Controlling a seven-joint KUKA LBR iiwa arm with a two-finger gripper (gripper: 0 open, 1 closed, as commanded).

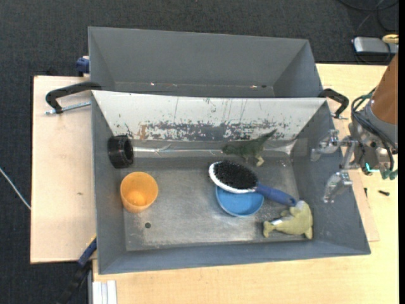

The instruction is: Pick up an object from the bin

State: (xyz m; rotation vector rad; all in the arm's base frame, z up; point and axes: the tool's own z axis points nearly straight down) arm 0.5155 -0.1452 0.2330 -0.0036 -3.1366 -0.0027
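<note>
Camera view: gripper (pixel 330 166) at 3 o'clock over the bin (pixel 190 62) side wall, fingers apart, nothing between them. Nearest thing: yellow-green toy (pixel 292 222) on the floor at 5 o'clock, just beside the hairbrush (pixel 243 179) handle. Probably light, soft, squashy; pinch across its thick body.
</note>
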